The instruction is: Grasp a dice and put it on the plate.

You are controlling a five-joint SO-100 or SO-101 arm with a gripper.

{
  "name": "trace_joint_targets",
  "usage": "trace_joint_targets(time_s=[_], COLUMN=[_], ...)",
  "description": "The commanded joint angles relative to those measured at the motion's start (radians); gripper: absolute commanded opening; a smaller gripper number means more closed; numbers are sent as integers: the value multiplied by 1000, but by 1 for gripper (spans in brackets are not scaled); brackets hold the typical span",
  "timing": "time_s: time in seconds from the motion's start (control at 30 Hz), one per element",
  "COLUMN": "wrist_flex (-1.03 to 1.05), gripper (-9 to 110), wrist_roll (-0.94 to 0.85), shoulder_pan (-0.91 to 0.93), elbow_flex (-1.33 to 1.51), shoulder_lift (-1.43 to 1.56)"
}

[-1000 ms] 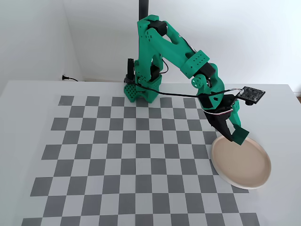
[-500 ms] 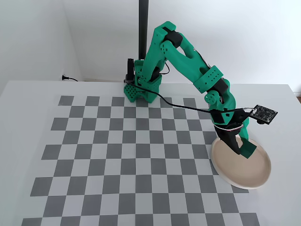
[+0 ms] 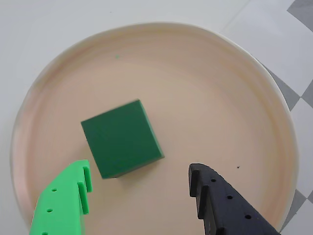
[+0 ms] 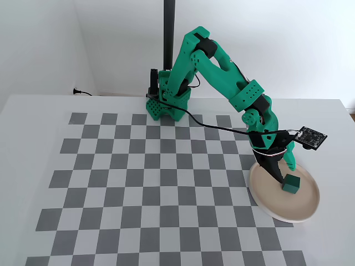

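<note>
The dark green dice [image 3: 121, 138] lies flat inside the beige plate [image 3: 234, 73], left of frame centre in the wrist view, free of the claw [image 3: 139, 191], whose jaws stand apart above it, so placing looks done

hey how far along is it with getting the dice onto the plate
Essentially done: the dice lies flat on the plate, free of both fingers in the wrist view. The gripper is open, holding nothing, poised just above the plate. Left: only pulling the arm clear.
</note>
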Motion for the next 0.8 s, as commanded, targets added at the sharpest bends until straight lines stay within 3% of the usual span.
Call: trace_joint_targets(time_s=[0.0,0.33,0.6,0.77], wrist_flex=[6,212,431,430], gripper=[16,14,5,-4], wrist_roll=[3,3,35,41], shoulder_pan=[14,77,170,242], elbow_flex=[-104,-101,-80,72], shoulder_lift=[74,327,571,775])
